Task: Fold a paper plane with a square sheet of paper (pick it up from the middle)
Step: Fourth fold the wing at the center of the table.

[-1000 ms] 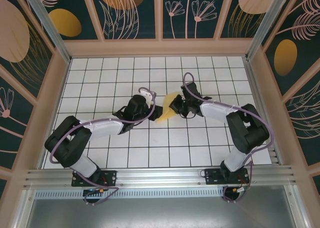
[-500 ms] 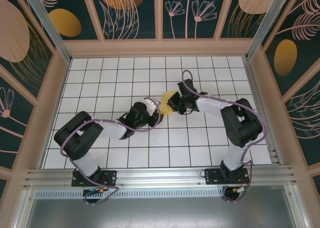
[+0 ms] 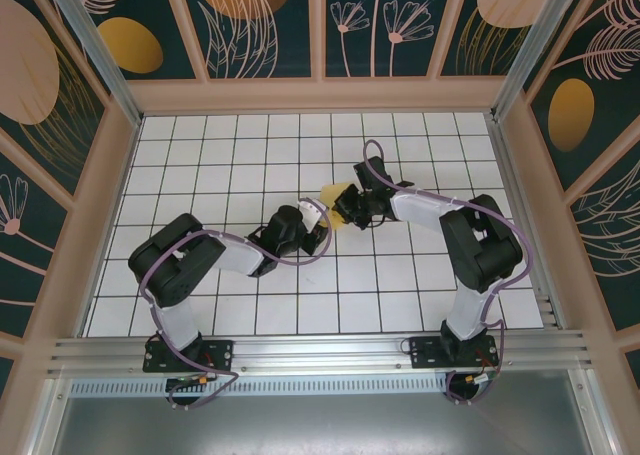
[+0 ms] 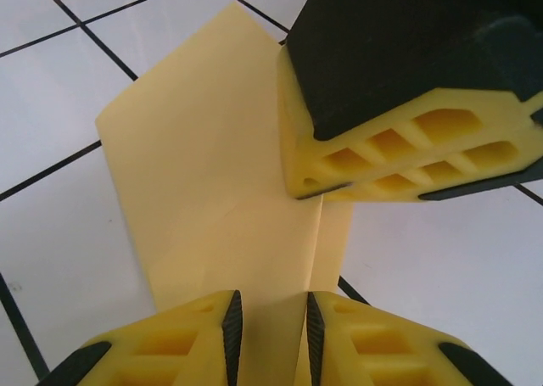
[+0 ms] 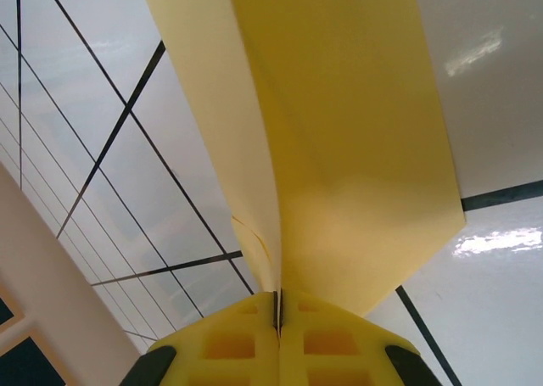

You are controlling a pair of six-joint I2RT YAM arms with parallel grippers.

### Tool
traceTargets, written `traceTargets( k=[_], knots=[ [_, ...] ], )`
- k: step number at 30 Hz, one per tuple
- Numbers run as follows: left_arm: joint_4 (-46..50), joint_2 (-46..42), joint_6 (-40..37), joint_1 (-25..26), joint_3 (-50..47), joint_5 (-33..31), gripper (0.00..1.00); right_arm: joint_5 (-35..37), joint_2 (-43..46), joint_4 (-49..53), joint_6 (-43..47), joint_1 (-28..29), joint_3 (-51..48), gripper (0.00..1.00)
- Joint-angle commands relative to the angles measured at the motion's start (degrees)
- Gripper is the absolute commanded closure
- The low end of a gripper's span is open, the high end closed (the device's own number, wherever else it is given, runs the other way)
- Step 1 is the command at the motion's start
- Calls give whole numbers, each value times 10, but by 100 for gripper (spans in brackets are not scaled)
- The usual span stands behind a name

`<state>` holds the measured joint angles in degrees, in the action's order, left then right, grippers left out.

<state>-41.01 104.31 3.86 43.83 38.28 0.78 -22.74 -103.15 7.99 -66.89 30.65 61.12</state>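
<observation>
On the left, my left arm (image 3: pixel 215 255) lies low across the white surface (image 3: pixel 200 155), a glossy grid of square tiles with thin dark lines. Its wrist points toward the middle, where the sheet of paper (image 3: pixel 338 197) sits between my two wrists. From above, that sheet is just a small yellow patch. My left wrist camera brings it close: the sheet of paper (image 4: pixel 221 174) is matte, pale yellow and thin, with a pointed far corner and one straight crease running down toward me. My left jaws stand a little apart. Their yellow honeycombed fingers (image 4: pixel 161 344) and black ribbed pads (image 4: pixel 232 335) sit on either side of the paper's near end, with a clear gap between them, and I cannot tell whether either pad touches the paper. Further right in that view, my right fingers (image 4: pixel 399 157) are blocky yellow plastic with hollow cells under a black housing, and they bite onto the sheet's right edge. My right wrist camera shows the sheet of paper (image 5: pixel 339 106) as two layers rising and spreading away from the grip, one of them curling leftward. My right jaws are pressed together on it, and the seam between the fingers (image 5: pixel 229 344) is shut to a hairline with the paper pinched inside. On the right, my right arm (image 3: pixel 440 210) bends in from its base.
</observation>
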Motion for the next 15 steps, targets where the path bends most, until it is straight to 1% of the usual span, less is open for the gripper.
traceTargets(
  k=[1, 4, 6, 9, 10, 12, 15],
  knots=[
    [-26, 19, -21, 1, 9, -1, 70, -29, -11, 16, -14, 4, 21, 100],
    [-25, 22, -25, 2, 9, 4, 71, -33, -12, 17, -17, 4, 23, 100],
    [-26, 22, -25, 1, 9, 6, 75, -38, -14, 17, -17, 4, 26, 99],
    [-35, 18, -22, 2, 1, 7, 83, -40, -16, 23, -8, 4, 28, 91],
    [-37, 17, -19, 2, -1, 9, 85, -39, -15, 24, 0, 3, 28, 87],
    [-39, 17, -12, 2, -5, 17, 88, -37, -11, 29, 28, -7, 28, 71],
    [-51, 14, 11, 2, -22, 29, 90, -44, 13, 4, 69, -32, 6, 50]
  ],
)
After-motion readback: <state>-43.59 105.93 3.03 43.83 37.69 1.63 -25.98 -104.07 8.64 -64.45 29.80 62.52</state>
